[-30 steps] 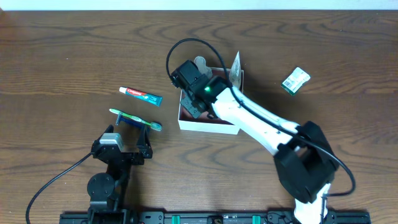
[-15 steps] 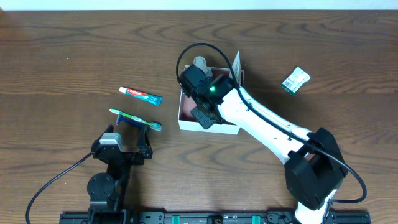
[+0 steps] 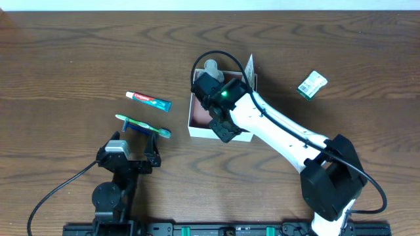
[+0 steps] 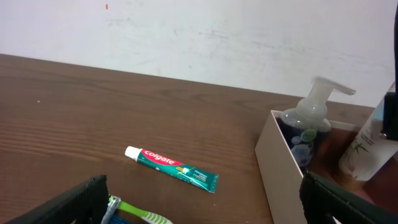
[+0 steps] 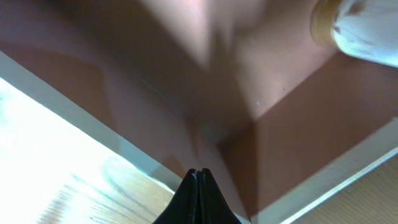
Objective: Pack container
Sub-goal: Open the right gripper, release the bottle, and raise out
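From above, we see our right claw [image 3: 223,130] over the container's [image 3: 197,130] near edge in the middle of the table [image 3: 65,65], toothpaste [image 3: 148,100] well apart. Left wrist: our left claw [image 4: 205,205] is wide open. Right wrist: our claw is pinched shut over an inside corner.

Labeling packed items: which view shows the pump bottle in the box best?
Left wrist: the pump bottle stands side-on inside the container, pump head and dark body clear. Overhead shows only its pump head past the right arm. Right wrist shows mostly the container's inside.
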Available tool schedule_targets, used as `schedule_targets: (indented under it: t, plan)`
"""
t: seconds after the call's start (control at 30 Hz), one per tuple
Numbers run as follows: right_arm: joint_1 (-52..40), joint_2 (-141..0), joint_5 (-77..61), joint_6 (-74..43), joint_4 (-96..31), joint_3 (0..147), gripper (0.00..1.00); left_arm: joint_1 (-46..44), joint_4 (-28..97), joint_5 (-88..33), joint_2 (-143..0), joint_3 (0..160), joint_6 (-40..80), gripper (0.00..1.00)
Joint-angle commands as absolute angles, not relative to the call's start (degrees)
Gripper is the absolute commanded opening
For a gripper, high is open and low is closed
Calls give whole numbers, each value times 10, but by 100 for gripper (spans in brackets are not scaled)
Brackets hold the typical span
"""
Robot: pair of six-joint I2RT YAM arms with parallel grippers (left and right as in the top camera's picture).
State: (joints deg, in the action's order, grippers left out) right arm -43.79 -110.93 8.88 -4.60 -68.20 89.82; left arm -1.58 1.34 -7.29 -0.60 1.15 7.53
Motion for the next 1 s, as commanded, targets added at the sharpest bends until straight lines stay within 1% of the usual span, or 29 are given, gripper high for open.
schedule_targets:
  t: [0.0,0.63,0.97]
  plan:
    - [-443,-1102,100,-55,-701,898,2,-13,34,-80,-3,2,76,98]
    - [-443,-1102,105,-40,-771,898,2,-13,34,-80,-3,2,76,98]
    - [-444,-1097,105,-16,-769,899,1,-13,34,-80,-3,2,76,98]
